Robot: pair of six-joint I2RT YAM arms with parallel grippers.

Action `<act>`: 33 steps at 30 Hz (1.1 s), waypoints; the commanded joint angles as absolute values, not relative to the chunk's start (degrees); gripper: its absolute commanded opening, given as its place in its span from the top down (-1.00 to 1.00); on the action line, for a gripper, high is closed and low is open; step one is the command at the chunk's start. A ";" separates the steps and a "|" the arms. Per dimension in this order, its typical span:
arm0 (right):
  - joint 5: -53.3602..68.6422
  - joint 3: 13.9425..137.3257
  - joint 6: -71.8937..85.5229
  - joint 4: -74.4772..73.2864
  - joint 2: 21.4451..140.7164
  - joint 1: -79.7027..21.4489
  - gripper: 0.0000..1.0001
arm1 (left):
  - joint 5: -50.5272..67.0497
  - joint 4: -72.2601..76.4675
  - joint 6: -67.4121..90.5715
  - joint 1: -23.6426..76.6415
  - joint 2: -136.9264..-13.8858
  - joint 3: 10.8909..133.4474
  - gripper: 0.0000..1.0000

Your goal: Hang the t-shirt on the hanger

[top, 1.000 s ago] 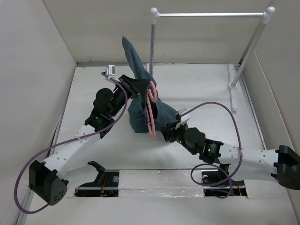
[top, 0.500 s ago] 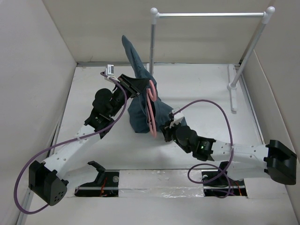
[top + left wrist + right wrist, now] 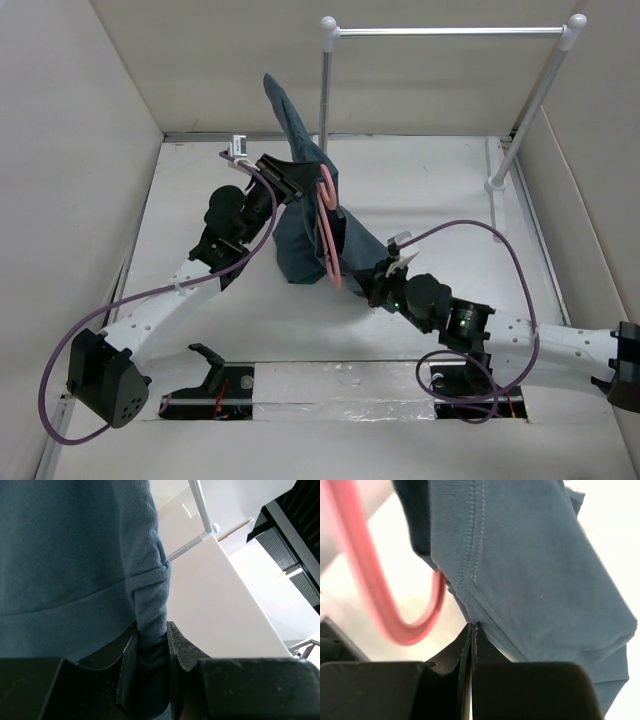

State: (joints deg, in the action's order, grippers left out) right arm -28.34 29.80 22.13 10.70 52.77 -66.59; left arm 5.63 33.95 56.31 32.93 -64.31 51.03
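The dark teal t-shirt [image 3: 300, 215] hangs lifted above the middle of the table, one end sticking up by the rail post. The pink hanger [image 3: 329, 232] lies across its right side, hook uppermost. My left gripper [image 3: 283, 184] is shut on a bunched fold of the t-shirt [image 3: 150, 615] and holds it up. My right gripper [image 3: 372, 283] is shut on a stitched hem corner of the t-shirt [image 3: 520, 570] at its lower right. In the right wrist view the hanger [image 3: 380, 605] curves just left of the fingertips [image 3: 465, 640].
A white-and-silver rail [image 3: 450, 32] on white posts stands at the back right, its left post [image 3: 325, 95] right behind the t-shirt. White walls [image 3: 70, 150] close the table on the left, back and right. Purple cables [image 3: 470, 235] loop off both arms.
My right gripper has closed on the hem at the t-shirt's lower corner, and has barely moved. The hanger has shifted right. The left arm has barely moved.
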 commanded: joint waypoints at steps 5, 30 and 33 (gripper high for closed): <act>-26.45 29.18 24.61 3.96 48.95 -67.15 1.00 | 6.76 40.60 56.51 32.61 -62.05 53.79 1.00; -36.74 36.74 19.24 10.02 64.95 -67.15 1.00 | 7.91 40.43 56.52 32.61 -59.59 52.65 1.00; -32.71 35.34 22.05 8.79 63.55 -67.15 1.00 | 6.25 40.87 56.34 32.61 -59.59 53.17 1.00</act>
State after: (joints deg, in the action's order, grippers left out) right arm -33.78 34.37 20.27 6.46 64.93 -66.83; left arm 7.40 34.85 56.88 32.91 -62.26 51.03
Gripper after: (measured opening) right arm 0.017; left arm 0.185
